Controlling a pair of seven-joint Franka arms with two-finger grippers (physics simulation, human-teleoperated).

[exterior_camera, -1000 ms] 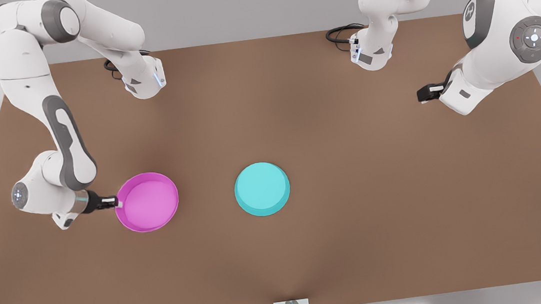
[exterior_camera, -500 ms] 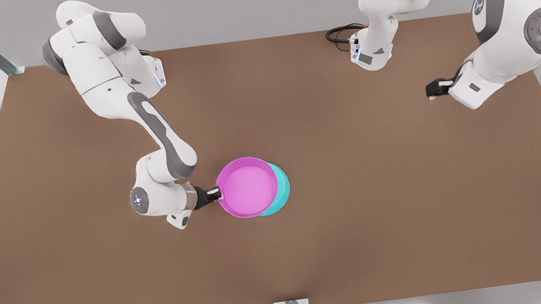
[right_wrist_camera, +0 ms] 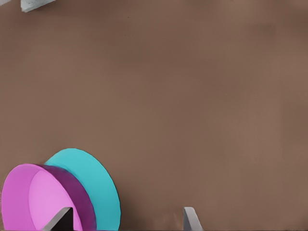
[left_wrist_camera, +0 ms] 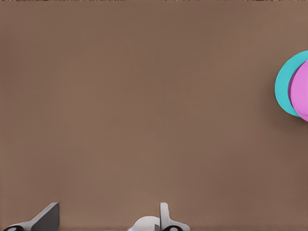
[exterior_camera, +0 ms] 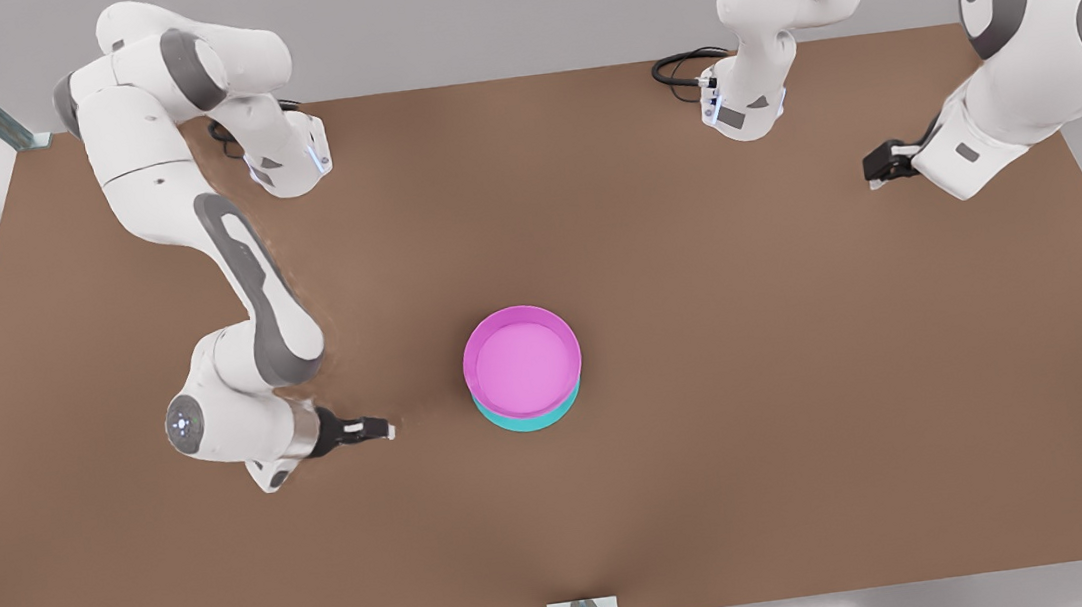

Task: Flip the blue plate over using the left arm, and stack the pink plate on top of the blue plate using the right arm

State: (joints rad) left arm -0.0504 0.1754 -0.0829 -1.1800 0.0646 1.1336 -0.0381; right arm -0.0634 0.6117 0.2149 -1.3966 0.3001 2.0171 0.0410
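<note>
Since half a second: pink plate [exterior_camera: 522, 359] is now lying on blue plate [exterior_camera: 529, 418] | right pincer [exterior_camera: 383, 430] is standing open, empty, just beside toward the front view's left | left pincer [exterior_camera: 873, 172] is waiting open, well apart

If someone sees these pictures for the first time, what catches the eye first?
The pink plate sits stacked on the blue plate in the middle of the brown table. The right gripper, open and empty, is just off the stack on the front view's left; the left gripper waits open far away.
</note>
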